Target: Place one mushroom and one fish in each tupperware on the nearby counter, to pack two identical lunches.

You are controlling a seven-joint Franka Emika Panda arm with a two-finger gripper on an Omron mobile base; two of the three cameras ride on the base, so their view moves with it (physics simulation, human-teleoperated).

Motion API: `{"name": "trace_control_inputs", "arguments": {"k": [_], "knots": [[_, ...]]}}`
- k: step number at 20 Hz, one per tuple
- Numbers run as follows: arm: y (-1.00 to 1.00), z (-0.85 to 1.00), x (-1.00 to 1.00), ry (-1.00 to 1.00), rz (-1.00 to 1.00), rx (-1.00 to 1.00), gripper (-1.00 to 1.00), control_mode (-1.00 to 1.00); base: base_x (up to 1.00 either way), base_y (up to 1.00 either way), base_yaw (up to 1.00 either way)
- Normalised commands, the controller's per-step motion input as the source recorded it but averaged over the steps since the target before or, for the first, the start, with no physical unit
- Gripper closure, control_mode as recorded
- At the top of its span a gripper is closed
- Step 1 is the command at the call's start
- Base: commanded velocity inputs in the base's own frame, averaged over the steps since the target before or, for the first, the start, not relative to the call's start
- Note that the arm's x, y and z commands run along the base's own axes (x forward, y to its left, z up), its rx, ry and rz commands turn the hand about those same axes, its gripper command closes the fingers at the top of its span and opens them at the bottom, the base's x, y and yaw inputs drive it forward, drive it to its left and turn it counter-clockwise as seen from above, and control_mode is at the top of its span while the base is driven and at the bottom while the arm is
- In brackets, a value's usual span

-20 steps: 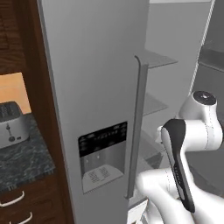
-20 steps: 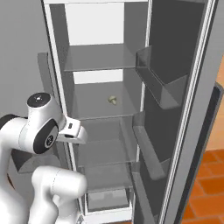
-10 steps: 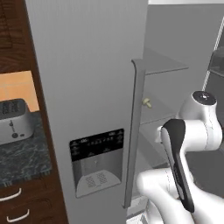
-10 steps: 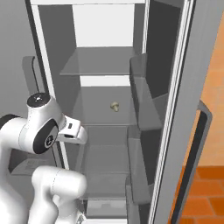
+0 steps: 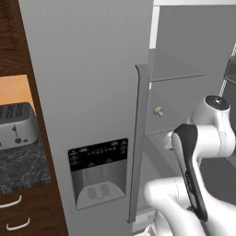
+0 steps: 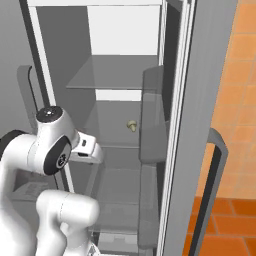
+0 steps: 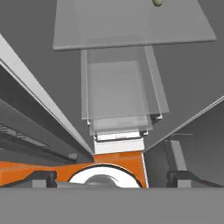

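Leftward toaster [image 5: 16, 124], counter [image 5: 20, 168], rightward orange wall [image 6: 240, 100]

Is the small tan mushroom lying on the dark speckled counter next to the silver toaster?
No, the small tan mushroom sits on a glass shelf inside the open grey fridge.

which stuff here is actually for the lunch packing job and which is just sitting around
For the job:
- mushroom on a glass shelf in the open fridge
- counter, a stretch at the left
- gripper, jaws open, holding nothing

Just there:
- toaster on the counter
- fridge door with its dispenser
- lower glass shelves
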Motion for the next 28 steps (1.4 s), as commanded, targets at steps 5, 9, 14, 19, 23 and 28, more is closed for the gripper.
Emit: {"name": "trace_control_inputs", "arguments": {"k": [5, 9, 14, 19, 23, 28], "knots": [[-0.21, 0.0, 0.75, 0.0, 0.07, 0.02, -1.0, -1.0, 0.0, 0.0, 0.0], [-0.13, 0.0, 0.8, 0.0, 0.02, 0.0, -1.0, -1.0, 0.0, 0.0, 0.0], [-0.09, -0.02, 0.63, -0.01, 0.0, 0.0, -1.0, -1.0, 0.0, 0.0, 0.0], [-0.14, -0.23, 0.53, 0.01, 0.0, 0.0, -1.0, -1.0, 0.0, 0.0, 0.0], [-0.17, -0.5, 0.34, 0.01, 0.0, -0.01, -1.0, -1.0, 0.0, 0.0, 0.0], [-0.15, -0.14, 0.6, 0.0, 0.0, 0.0, -1.0, -1.0, 0.0, 0.0, 0.0]]}}
